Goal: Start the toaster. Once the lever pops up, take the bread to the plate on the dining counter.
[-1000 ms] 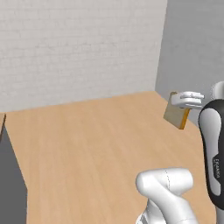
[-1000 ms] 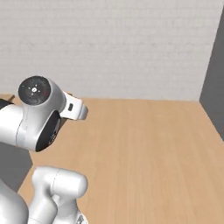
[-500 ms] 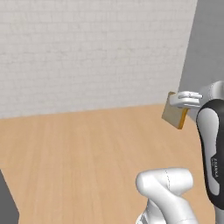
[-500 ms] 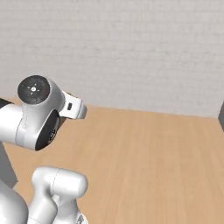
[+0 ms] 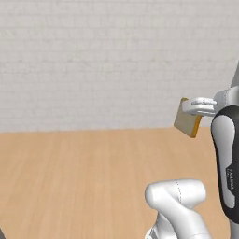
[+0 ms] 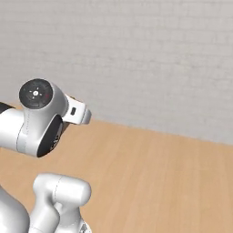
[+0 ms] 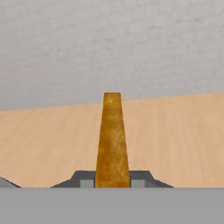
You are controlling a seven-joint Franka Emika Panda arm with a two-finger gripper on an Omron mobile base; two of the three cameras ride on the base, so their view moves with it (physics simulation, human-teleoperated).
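Between the earlier frames and now the whole scene has slid sideways, so my base is driving; the grey wall edge has nearly left both base views. Relative to the arm nothing has changed: the gripper (image 5: 190, 113) stays clamped on the bread (image 5: 187, 123), held upright and edge-on to the hand camera, its long axis running straight out from the fingers (image 7: 140, 178). Light wood spreads below it. I can't see the plate, so its direction is unknown.
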